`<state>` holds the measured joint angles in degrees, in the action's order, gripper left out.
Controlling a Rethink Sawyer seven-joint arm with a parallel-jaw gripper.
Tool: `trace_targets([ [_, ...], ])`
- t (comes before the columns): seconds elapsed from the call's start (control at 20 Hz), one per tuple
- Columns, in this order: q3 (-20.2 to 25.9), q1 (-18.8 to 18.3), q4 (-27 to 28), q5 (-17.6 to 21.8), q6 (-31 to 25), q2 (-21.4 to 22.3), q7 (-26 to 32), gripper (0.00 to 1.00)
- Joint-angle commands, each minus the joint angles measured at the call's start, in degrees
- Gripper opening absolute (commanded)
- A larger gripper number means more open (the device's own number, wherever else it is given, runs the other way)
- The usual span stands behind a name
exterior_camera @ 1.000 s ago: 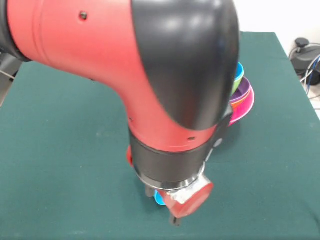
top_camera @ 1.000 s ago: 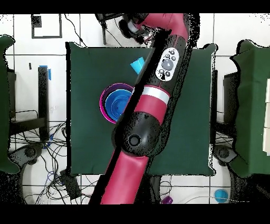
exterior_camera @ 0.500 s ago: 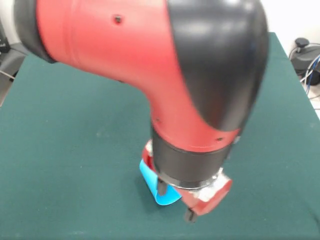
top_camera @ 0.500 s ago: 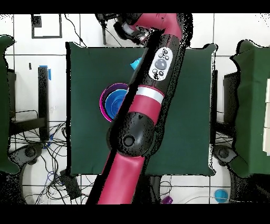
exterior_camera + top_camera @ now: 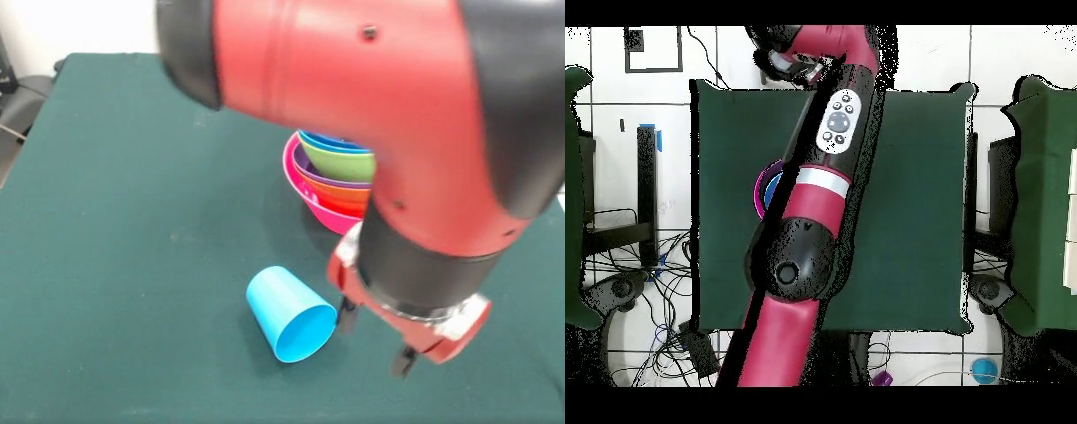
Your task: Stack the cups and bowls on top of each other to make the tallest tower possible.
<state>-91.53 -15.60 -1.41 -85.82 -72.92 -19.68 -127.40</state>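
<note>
One sky blue cup [image 5: 290,314] is lying on its side on the green desk [image 5: 124,221], open mouth turned toward the near edge of the desk and a bit off to the side, narrow base pointing back the other way. Using that cup as the landmark: the end effector [image 5: 375,337] sits just beside its mouth, low over the desk, with two dark fingers [image 5: 405,360] pointing down and a clear gap between them, so it's spread apart and gripping nothing, and nothing of it touches the cup as far as I can see. Behind the cup, further back on the desk, is the tower [image 5: 328,181], a nested pile of bowls with the wide pink bowl [image 5: 305,190] as the base, then orange, purple, lime green and a sliver of sky blue rim on top. The big red and black arm [image 5: 388,115] hangs over that pile and blocks roughly half of it. From the overhead camera the arm [image 5: 815,200] runs right across the desk [image 5: 915,200] and covers the cup completely; only a thin crescent of the tower's pink and blue rims [image 5: 766,187] peeks out beside it. Can't make out the end effector's tips from up there.
</note>
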Motion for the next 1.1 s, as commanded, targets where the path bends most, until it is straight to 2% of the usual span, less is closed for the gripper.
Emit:
trace_targets([
  [0.05, 6.6, 2.7, -3.5, 10.8, -10.3, 4.6, 9.6, 1.0],
  [0.15, 7.0, 3.1, -4.3, 12.8, -12.0, 5.8, 9.0, 1.0],
  [0.5, 9.3, 3.1, -4.8, 17.3, -12.4, 7.4, 8.4, 1.0],
  [0.65, 11.8, 4.9, -7.2, 21.0, -12.0, 8.7, 6.6, 1.0],
  [0.8, 15.0, 7.0, -10.9, 24.8, -9.8, 9.5, 4.7, 1.0],
  [1.1, 21.8, 9.3, -16.6, 28.3, -4.5, 8.8, 3.6, 1.0],
])
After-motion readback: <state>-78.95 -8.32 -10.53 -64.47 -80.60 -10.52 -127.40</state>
